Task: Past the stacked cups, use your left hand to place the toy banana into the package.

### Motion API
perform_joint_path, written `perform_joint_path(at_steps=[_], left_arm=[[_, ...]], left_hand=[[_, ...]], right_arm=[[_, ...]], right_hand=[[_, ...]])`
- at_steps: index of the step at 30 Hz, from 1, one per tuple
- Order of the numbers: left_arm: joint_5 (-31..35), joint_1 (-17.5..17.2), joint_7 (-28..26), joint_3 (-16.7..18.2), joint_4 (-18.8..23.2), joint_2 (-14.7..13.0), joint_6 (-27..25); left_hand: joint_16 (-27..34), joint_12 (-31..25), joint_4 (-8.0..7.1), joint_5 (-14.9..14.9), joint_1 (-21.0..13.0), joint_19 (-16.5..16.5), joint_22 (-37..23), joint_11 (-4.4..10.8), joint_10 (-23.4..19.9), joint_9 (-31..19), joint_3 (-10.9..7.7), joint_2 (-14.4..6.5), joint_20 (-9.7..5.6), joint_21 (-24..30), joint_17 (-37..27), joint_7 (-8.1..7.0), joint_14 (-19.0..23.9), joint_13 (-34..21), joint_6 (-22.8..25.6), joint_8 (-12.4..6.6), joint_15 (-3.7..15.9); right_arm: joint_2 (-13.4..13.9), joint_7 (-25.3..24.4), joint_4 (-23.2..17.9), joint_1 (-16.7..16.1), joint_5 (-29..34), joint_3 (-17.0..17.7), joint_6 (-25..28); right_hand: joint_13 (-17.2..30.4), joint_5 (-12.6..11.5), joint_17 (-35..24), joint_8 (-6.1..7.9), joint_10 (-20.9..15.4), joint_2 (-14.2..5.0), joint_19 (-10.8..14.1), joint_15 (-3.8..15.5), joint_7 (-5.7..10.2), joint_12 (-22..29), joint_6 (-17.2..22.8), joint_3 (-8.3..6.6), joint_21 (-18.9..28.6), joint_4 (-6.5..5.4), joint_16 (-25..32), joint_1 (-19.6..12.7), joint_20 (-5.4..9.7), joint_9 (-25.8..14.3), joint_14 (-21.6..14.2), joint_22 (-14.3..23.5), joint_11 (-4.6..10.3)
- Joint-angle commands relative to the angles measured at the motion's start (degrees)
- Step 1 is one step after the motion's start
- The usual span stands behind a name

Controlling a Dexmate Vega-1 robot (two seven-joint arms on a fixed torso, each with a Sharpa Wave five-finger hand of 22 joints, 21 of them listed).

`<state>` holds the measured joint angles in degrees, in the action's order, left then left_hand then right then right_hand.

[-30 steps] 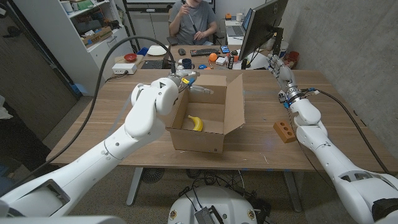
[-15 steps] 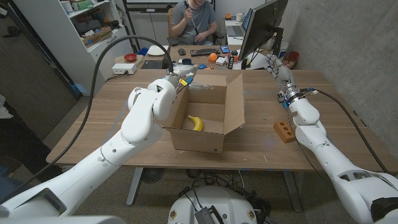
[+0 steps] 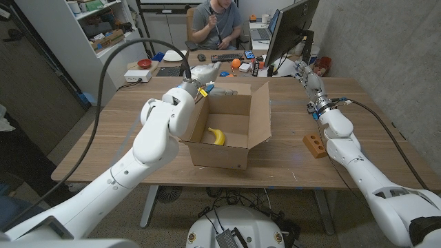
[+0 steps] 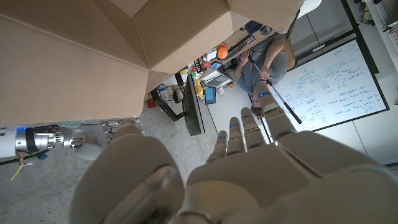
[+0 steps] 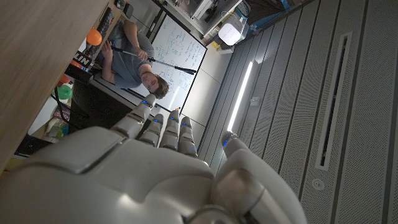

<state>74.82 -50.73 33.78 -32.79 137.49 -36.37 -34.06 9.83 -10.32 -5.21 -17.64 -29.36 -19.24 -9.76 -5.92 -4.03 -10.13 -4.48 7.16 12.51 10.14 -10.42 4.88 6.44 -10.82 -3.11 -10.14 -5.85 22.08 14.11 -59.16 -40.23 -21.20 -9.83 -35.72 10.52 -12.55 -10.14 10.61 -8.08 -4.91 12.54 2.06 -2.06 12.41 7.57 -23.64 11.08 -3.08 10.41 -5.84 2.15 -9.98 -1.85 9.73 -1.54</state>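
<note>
The toy banana (image 3: 217, 136) lay on the floor of the package (image 3: 242, 155), an open cardboard box standing near the middle of the desk (image 3: 103, 148), a little toward its near edge. The banana sat toward the box's left side, free of either hand, its curve plain against the brown bottom. And the left hand (image 3: 205, 71) was up, lifted above the package's far left corner, over the far part of the desk! Its fingers were stretched out and a little apart, holding nothing; the left wrist view showed the same, the left hand's fingers (image 4: 239, 134) reaching out straight with the box's cardboard flaps hanging across the picture beyond them. The left arm bent up from the near left corner of the desk, its white elbow just beside the package's left wall.

Over at the desk's far right corner, the right hand (image 3: 306, 71) stood raised off the wood, well apart from the package. Its fingers (image 5: 166, 130) lay extended side by side in the right wrist view, the thumb set apart, gripping nothing. An orange block (image 3: 315, 145) with holes rested on the right half of the desk, near the right forearm. Behind the far edge, a person (image 3: 215, 21) sat at another desk crowded with small things and a monitor (image 3: 288, 29).
</note>
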Motion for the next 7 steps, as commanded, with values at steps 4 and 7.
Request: perform_joint_path(at_steps=[4, 7], left_arm=[[0.6, -2.5, -5.1, 2.7, 0.4, 2.8, 1.6], [1.1, -2.8, -6.4, 2.9, 0.5, 2.9, 1.7]], left_hand=[[0.1, -0.1, -0.13, -0.7, 0.3, 1.0, -0.1, -1.25, 2.5, -0.1, 1.02, 0.2, 0.05, 0.0, -0.1, -0.21, -2.1, -0.1, -1.9, 0.30, -1.01], [0.1, 0.0, -0.30, -0.8, 0.6, 1.4, -0.1, -1.72, 3.7, -0.1, 1.50, 0.3, 0.07, 0.0, -0.1, -0.51, -2.9, -0.1, -2.8, 0.32, -1.62]], right_arm=[[-0.3, 0.5, 1.4, 0.6, 0.2, 0.3, -0.3], [-0.4, 0.7, 1.3, 0.6, -0.1, 0.4, -0.1]], right_hand=[[0.3, -0.5, -0.2, -0.02, -0.5, 0.23, 0.4, 0.67, -0.38, -0.2, 0.3, -0.19, 0.0, 0.29, 0.1, -0.1, 1.72, -0.3, -0.5, 0.1, -0.14], [0.3, -0.5, -0.2, -0.03, -0.5, 0.22, 0.4, 0.66, -0.39, -0.2, 0.3, -0.19, 0.0, 0.30, 0.1, -0.1, 1.68, -0.3, -0.5, 0.1, -0.16]])
